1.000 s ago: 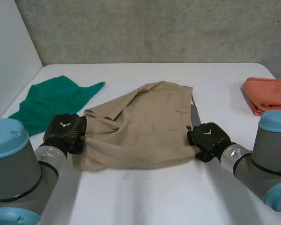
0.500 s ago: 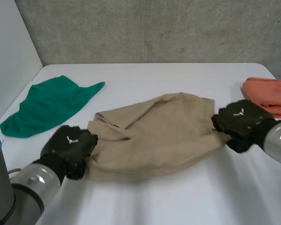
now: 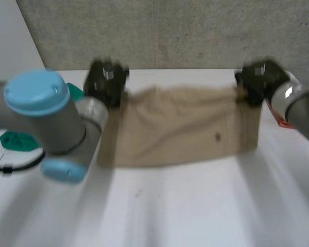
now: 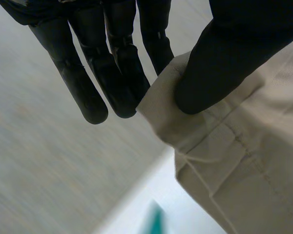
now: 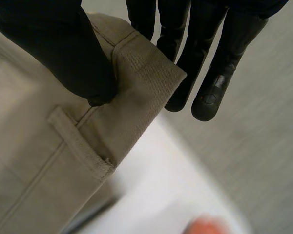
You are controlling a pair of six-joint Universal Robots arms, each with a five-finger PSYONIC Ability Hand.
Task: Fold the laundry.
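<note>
Tan shorts (image 3: 180, 128) hang spread between my two hands above the white table (image 3: 185, 206), their lower edge near the tabletop. My left hand (image 3: 107, 81) pinches the corner of a leg hem between thumb and straight fingers (image 4: 112, 73). At the other end my right hand (image 3: 257, 80) grips a corner of the waistband (image 5: 136, 78) the same way, thumb pressed on the cloth over a belt loop (image 5: 80, 141). Both arms are raised and held apart, so the top edge is stretched almost straight.
A green cloth (image 3: 20, 139) lies at the left, mostly hidden behind my left arm (image 3: 46, 123). A folded orange cloth (image 3: 278, 116) lies at the right edge behind my right arm. A grey wall stands at the back.
Both hands rose from the table, lifting the shorts from a crumpled heap into a hanging, stretched sheet. The right hand's grip closed on the waistband.
</note>
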